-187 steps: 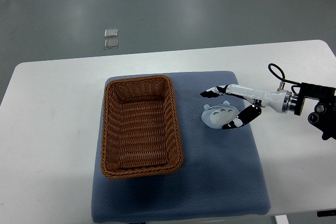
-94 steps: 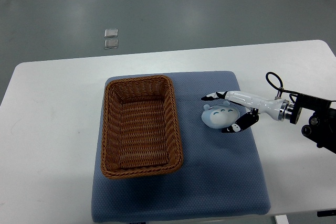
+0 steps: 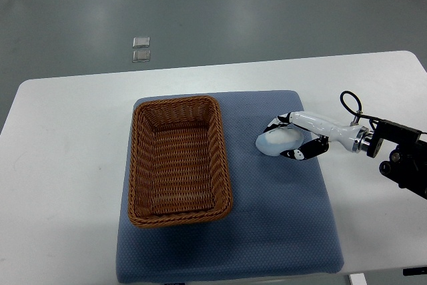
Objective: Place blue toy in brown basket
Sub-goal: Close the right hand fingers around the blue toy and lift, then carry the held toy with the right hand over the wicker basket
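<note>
A small pale blue plush toy (image 3: pixel 273 142) lies on the blue mat (image 3: pixel 280 231), just right of the brown wicker basket (image 3: pixel 179 159). My right hand (image 3: pixel 285 139) reaches in from the right edge and its black-and-white fingers (image 3: pixel 294 154) are curled around the toy, one set above it and one below. The toy looks tilted, with its face turned away from the camera. The basket holds nothing. The left arm does not show.
The mat covers the middle of a white table (image 3: pixel 67 165). Two small clear square objects (image 3: pixel 141 49) lie on the grey floor beyond the table's far edge. A black cable (image 3: pixel 349 101) loops over my right wrist.
The right hand's fingers have closed from spread around the toy to wrapped on it. The toy has rolled slightly, hiding its face markings.
</note>
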You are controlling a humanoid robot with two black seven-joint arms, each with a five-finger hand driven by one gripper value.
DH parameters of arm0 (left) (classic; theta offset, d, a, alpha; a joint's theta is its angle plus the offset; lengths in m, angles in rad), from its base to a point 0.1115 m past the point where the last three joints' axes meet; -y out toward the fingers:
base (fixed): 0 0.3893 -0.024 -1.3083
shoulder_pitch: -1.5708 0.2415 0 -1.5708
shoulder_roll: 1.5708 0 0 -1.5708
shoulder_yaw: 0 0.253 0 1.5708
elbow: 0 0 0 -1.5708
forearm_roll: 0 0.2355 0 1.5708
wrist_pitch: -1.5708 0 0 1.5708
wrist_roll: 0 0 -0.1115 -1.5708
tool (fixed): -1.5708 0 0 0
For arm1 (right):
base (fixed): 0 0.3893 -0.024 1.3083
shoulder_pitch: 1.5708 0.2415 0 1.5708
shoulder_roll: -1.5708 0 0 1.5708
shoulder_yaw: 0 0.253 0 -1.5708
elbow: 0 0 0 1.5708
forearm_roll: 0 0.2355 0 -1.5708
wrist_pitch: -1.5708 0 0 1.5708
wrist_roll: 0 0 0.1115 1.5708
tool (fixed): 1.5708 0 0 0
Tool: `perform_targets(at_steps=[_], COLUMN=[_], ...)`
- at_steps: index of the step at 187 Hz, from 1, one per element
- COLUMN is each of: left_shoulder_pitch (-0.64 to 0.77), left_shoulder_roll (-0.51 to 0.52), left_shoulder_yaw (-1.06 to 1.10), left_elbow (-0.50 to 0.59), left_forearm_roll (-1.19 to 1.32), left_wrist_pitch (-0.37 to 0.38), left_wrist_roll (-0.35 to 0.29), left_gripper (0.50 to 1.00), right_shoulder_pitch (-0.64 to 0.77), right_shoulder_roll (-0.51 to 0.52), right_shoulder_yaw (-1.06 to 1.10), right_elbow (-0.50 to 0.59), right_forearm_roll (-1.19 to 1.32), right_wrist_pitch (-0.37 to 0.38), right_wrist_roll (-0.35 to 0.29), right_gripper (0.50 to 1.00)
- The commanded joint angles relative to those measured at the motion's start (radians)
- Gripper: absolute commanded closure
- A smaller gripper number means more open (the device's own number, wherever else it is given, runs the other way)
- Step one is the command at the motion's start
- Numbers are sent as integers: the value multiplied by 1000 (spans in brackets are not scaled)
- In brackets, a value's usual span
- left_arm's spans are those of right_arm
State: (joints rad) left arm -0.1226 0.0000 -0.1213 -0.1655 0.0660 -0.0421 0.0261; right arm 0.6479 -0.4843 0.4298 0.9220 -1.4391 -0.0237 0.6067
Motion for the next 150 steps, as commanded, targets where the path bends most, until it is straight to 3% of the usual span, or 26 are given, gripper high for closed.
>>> perform_targets(at_steps=[1, 68, 94, 150], left_shoulder_pitch=[0, -2, -6, -19], left_shoulder_roll=[0, 0, 0, 0], left_shoulder_yaw=[0, -1, -1, -3], left_elbow=[0, 0, 0, -2], left_forearm_roll=[0, -2, -2, -2], left_wrist_pitch=[-1, -1, -1, -1], left_wrist_roll=[0, 0, 0, 0], left_gripper=[500, 500, 500, 500], right_shoulder_pitch=[21, 171, 249, 424], right_shoulder_roll=[3, 9, 85, 240], right_shoulder_yaw=[3, -2, -35, -218], right_elbow=[4, 18, 18, -41], right_forearm_roll=[11, 17, 11, 12], right_wrist_pitch=[-7, 14, 60, 57], right_wrist_roll=[2, 4, 4, 2], right_gripper=[918, 916, 916, 916])
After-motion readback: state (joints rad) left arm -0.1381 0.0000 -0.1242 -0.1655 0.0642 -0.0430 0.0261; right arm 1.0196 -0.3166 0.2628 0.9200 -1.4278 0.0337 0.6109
